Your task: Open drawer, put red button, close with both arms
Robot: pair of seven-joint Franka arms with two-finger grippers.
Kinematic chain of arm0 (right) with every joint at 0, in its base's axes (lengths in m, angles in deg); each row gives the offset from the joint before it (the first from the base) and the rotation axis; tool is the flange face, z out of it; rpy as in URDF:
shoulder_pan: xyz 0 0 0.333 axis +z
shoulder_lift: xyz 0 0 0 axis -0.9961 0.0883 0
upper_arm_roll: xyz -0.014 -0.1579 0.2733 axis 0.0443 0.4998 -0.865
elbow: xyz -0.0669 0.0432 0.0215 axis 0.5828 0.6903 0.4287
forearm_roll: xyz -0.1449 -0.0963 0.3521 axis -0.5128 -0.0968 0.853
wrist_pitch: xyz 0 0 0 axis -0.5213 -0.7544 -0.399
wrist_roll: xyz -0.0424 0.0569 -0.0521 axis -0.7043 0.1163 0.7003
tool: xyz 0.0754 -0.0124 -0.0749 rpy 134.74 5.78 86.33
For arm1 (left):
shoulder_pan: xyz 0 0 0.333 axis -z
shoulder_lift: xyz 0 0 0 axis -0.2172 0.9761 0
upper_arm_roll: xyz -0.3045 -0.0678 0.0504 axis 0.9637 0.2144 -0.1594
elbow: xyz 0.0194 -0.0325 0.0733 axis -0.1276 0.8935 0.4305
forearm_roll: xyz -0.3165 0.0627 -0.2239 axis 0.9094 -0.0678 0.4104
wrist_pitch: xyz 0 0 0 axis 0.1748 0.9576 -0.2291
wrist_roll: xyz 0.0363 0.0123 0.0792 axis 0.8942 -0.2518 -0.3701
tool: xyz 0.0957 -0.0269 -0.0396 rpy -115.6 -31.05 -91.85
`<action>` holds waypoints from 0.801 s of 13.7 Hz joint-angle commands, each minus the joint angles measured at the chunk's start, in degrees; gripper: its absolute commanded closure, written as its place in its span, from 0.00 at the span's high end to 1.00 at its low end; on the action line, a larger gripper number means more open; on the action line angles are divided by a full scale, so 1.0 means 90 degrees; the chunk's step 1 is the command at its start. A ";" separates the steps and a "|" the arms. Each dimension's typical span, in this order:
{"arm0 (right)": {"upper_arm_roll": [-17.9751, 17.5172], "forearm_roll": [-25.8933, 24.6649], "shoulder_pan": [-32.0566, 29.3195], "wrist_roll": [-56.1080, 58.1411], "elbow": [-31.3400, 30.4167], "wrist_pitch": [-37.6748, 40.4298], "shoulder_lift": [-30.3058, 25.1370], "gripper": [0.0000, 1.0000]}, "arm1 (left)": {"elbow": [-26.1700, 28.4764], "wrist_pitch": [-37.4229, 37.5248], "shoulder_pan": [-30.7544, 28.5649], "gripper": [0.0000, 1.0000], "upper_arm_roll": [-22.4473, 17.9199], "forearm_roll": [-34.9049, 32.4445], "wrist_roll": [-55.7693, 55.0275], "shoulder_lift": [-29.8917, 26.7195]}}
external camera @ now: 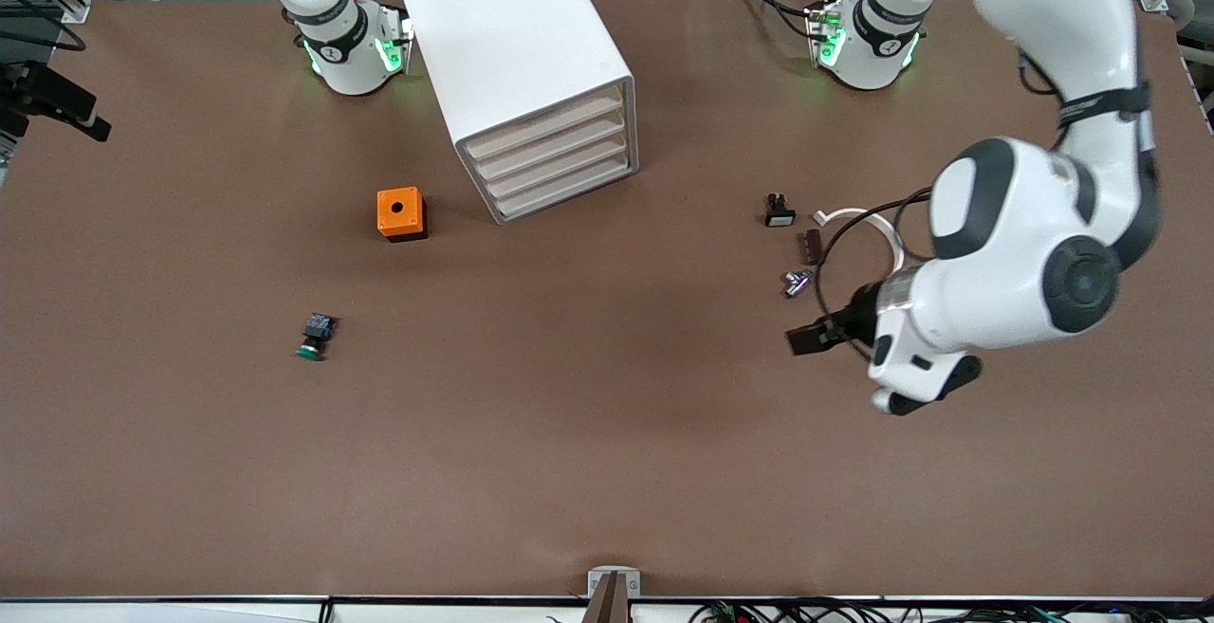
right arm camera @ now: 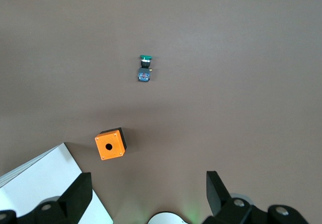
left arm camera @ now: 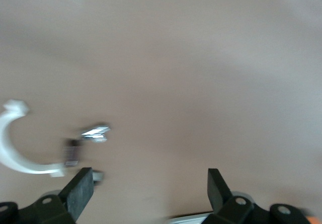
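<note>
The white cabinet [external camera: 517, 45] stands between the two arm bases, and the drawer [external camera: 560, 166] and the three like it are all shut. Its corner [right arm camera: 35, 183] shows in the right wrist view. No red button shows in any view. My left gripper [external camera: 818, 334] [left arm camera: 149, 189] hangs open and empty over bare table near a cluster of small parts. My right gripper [right arm camera: 147, 194] is open, empty and high above the table near its base; the front view shows it at its left edge.
An orange box [external camera: 401, 213] [right arm camera: 110, 144] with a round hole sits beside the cabinet. A green-capped button [external camera: 315, 336] [right arm camera: 145, 68] lies nearer the front camera. By the left gripper lie a white curved clip [external camera: 858, 220] [left arm camera: 15, 153], a black part [external camera: 780, 210], a brown part [external camera: 813, 244] and a silver part [external camera: 797, 282] [left arm camera: 95, 132].
</note>
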 commanded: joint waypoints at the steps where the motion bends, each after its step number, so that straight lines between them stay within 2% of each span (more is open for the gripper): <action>1: -0.0028 -0.0062 -0.0029 0.0003 -0.0134 -0.0045 -0.0134 1.00 | 0.0184 0.0583 -0.0140 1.00 0.0056 -0.0514 0.0799 -0.0413; 3: -0.0028 -0.0062 -0.0039 0.0003 -0.0124 -0.0036 -0.0134 1.00 | 0.0378 0.0799 -0.0404 1.00 0.0047 -0.0534 0.1278 -0.0802; 5: -0.0028 -0.0062 -0.0039 0.0003 -0.0134 -0.0036 -0.0134 1.00 | 0.1118 0.0790 -0.0677 1.00 0.0056 -0.0815 0.1795 -0.1601; 7: -0.0018 -0.0062 -0.0039 0.0003 -0.0134 -0.0036 -0.0134 1.00 | 0.2190 0.0606 -0.1058 1.00 0.0056 -0.1070 0.2761 -0.2606; 9: -0.0019 -0.0062 -0.0039 0.0003 -0.0134 -0.0036 -0.0134 1.00 | 0.3342 -0.0163 -0.1487 1.00 0.0066 -0.1110 0.3261 -0.3456; 11: -0.0019 -0.0062 -0.0039 0.0003 -0.0134 -0.0036 -0.0134 1.00 | 0.4340 -0.0945 -0.1528 1.00 0.0066 -0.1517 0.3370 -0.4073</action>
